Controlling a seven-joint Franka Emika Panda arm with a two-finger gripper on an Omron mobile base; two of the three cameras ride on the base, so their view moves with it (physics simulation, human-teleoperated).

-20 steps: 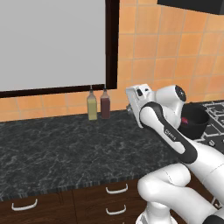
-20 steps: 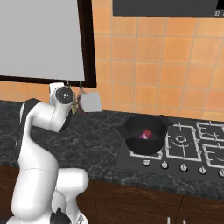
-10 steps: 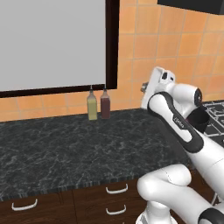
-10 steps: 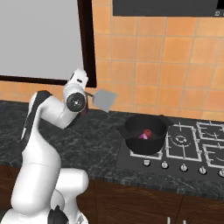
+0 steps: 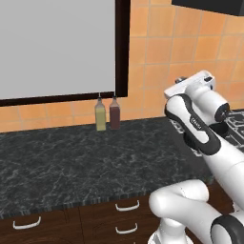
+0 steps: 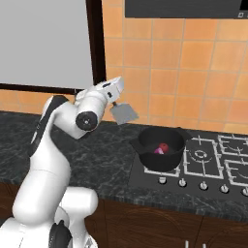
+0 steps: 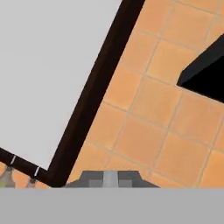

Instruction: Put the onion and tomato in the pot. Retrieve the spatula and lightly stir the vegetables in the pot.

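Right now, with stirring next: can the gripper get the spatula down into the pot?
Probably yes: the gripper holds the spatula raised just beside the pot, whose top is open.

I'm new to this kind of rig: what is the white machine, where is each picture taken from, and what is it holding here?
It is a white robot arm on a drivable base in a rendered kitchen. Two pictures come from cameras behind the arm, one to its left and one to its right; the third looks along the hand at the tiled wall. The gripper is shut on the spatula, held in the air left of the pot. The pot stands on the stove, with the tomato inside. Two bottles stand on the dark counter against the wall.
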